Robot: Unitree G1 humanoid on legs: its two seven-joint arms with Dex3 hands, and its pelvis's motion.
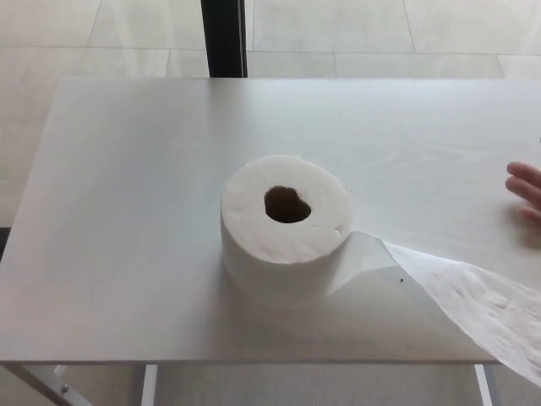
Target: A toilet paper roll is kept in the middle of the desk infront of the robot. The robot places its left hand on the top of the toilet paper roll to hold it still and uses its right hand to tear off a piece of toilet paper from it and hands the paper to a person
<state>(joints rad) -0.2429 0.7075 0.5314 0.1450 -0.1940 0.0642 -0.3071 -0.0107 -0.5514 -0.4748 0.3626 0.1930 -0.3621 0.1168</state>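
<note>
While the toilet paper roll (286, 227) stands on end near the middle of the bench (127, 211), core hole facing up, nothing holds it down yet. Its loose tail (456, 296) runs from the roll's lower right side across the bench and hangs over the front right edge. Neither robot hand is in view, so whether their fingers are apart or together cannot be told. At the right edge of the picture a person's fingertips (526, 188) rest on the bench, well apart from the roll. The task looks barely begun: the left hand has yet to come down on the roll's top. The main risk is pulling the tail before the roll is pinned; the light roll would likely slide or tip towards the right instead of tearing. Pressing off-centre could also topple it.
</note>
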